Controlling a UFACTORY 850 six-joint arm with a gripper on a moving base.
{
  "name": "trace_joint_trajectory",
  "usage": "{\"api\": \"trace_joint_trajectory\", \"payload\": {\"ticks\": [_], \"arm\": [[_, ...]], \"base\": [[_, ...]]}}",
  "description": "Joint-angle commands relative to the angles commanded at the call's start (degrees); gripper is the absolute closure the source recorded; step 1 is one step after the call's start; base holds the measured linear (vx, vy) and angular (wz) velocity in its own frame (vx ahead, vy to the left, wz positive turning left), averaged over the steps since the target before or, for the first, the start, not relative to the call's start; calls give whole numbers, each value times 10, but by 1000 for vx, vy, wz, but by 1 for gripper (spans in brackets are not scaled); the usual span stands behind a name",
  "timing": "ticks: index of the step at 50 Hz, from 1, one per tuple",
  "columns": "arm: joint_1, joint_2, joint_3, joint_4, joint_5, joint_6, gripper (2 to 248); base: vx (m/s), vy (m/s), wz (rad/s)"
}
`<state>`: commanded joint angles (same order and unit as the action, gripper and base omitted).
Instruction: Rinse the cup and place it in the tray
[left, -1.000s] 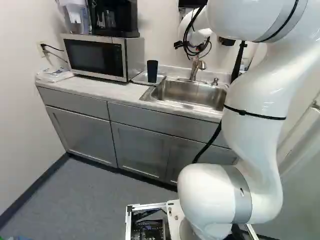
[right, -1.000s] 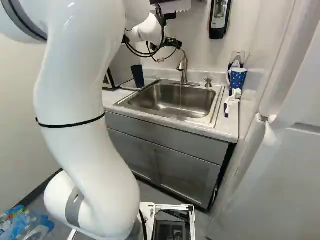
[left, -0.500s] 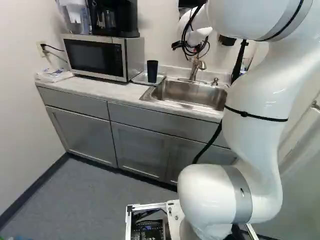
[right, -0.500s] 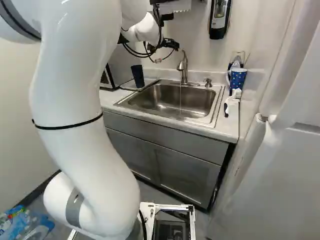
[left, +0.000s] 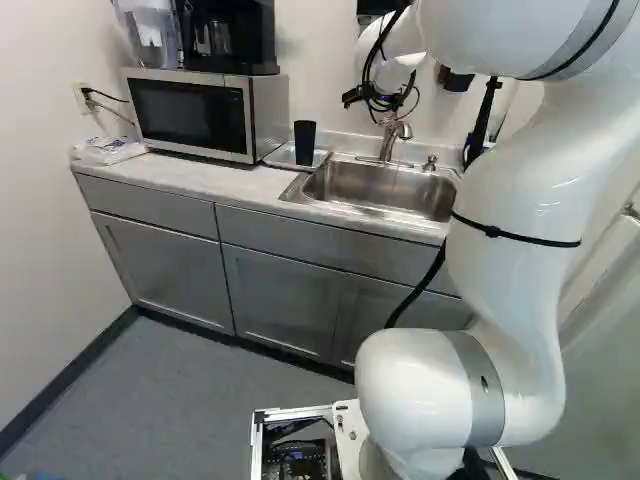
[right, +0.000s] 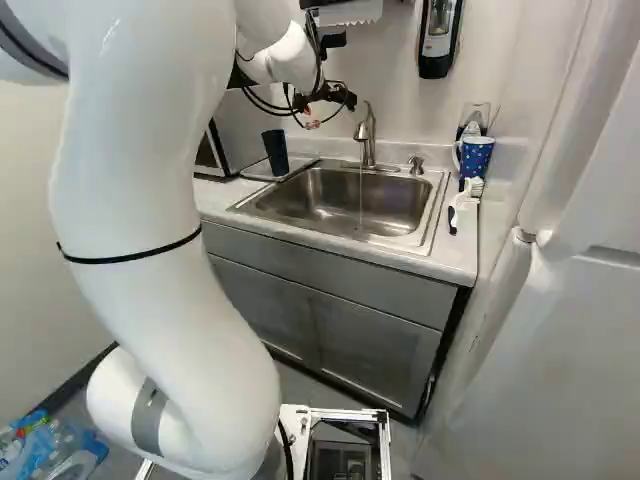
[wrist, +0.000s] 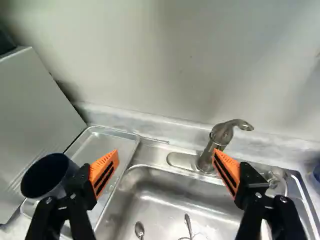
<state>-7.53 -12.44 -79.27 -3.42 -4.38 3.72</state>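
The gripper (right: 330, 97) hangs above the left part of the sink in the right base view. In the wrist view the gripper (wrist: 166, 170) stands wide open, nothing between its orange pads. A dark cup (right: 275, 152) stands upright on the metal tray (left: 322, 157), left of the sink. The wrist view puts the cup (wrist: 47, 175) beside and partly behind one finger, apart from the space between the two. Beyond the other finger rises the faucet (wrist: 217, 142). A thin stream of water (right: 361, 200) falls from it into the sink (right: 330, 195).
A microwave (left: 200, 113) flanks the tray. Spoon-like utensils (wrist: 139, 229) lie in the sink. Right of the sink are a blue dotted mug (right: 476, 156), a white brush (right: 464, 200) and a soap pump (right: 416, 164). A soap dispenser (right: 438, 35) hangs on the wall.
In the right base view my arm and gripper have shifted slightly left. The cup, the tray and the base have stayed put.
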Motion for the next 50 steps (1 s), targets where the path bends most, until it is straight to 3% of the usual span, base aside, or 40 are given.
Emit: {"api": "trace_joint_trajectory", "payload": {"ticks": [37,50], "arm": [[5,47,51,18,-109,0,3],[7,76,82,19,-111,0,3]], "base": [[0,0,0],[0,0,0]]}}
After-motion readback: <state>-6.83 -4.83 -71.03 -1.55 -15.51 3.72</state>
